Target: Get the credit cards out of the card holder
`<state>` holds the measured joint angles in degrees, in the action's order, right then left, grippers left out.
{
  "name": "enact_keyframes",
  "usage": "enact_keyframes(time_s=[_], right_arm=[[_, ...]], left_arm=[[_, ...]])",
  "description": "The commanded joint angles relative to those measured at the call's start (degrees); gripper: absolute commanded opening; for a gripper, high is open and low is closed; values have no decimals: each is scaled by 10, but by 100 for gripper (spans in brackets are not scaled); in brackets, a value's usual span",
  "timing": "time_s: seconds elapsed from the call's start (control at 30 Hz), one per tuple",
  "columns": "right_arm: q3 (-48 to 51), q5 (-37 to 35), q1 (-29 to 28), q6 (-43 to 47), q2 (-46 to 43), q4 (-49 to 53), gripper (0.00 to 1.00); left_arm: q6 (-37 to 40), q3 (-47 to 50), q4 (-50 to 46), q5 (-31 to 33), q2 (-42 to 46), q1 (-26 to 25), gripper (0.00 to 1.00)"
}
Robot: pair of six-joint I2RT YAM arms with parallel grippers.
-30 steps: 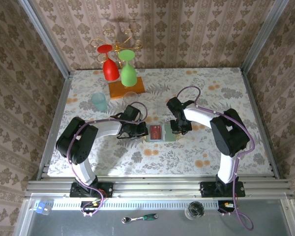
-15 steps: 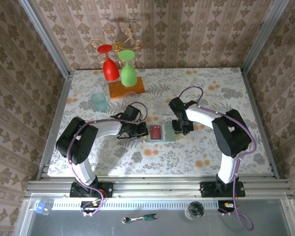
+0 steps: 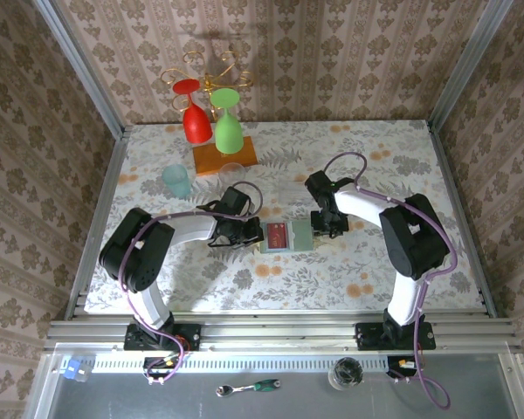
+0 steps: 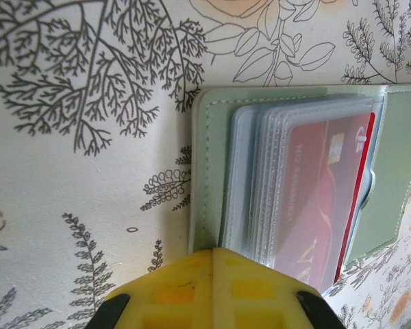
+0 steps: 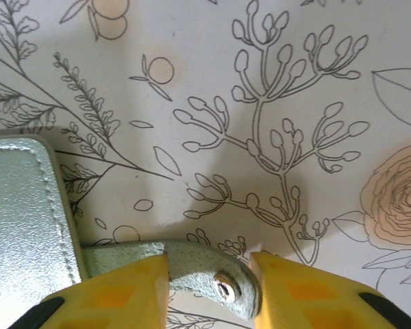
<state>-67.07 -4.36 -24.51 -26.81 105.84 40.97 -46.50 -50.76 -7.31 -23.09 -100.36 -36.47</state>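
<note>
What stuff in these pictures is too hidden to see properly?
- Left wrist view: how many credit cards there are; cloudy sleeves overlap them, and the left tool covers the card holder's bottom edge.
- Right wrist view: the card holder runs off the left edge.
- Top view: the card writing is too small.

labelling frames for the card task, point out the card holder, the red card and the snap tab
card holder (image 4: pixel 207 171): left wrist view, sage-green stitched border.
red credit card (image 4: pixel 322 199): left wrist view, middle of its face.
snap tab (image 5: pixel 198 271): right wrist view, middle of the strap.
</note>
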Motion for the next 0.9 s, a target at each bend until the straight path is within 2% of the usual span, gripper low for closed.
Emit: enact_keyframes(time_s=[0.0,0.47,0.87], right_arm=[[16,-70,16,4,-10,39,39],[17,-71,21,9,-11,42,38],[1,-22,20,6,-29,40,40]], left_arm=[[-3,14,-88,26,-7,-2,0],[-2,8,-88,23,-12,-1,0],[17,-29,-90,8,13,3,1]])
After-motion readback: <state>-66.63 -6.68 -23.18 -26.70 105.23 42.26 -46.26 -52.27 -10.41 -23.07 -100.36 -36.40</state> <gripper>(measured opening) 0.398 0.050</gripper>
